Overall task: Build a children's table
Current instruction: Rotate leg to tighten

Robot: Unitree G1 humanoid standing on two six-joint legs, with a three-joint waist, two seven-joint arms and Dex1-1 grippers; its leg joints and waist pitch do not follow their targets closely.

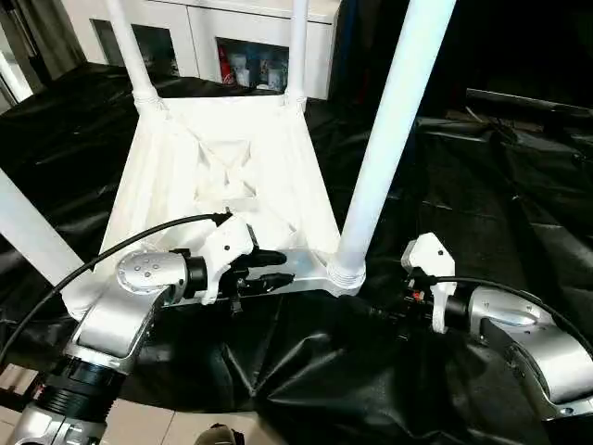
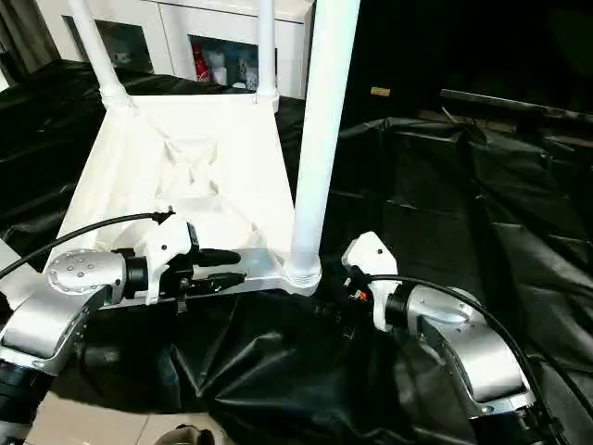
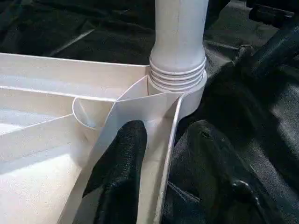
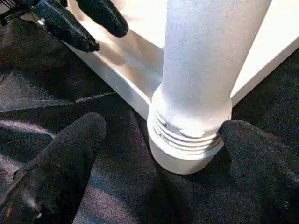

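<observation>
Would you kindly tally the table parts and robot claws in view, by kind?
White ribbed plastic rectangular table top: 1
White tapered plastic tube legs: 4
Black two-fingered robot claws: 2
Total: 7

You've got black plastic sheeting (image 1: 482,195) across most of the frame, wrinkled and glossy, bunched into folds at bottom centre. White cabinets (image 1: 199,37) run along the top edge, upper left to centre, with glass doors; behind the door (image 1: 250,65) at top centre you can see small items, one of them red. A dark flat bar or panel (image 1: 528,100) sits at upper right. Pale floor tiles (image 1: 157,425) show at the bottom left edge.
</observation>
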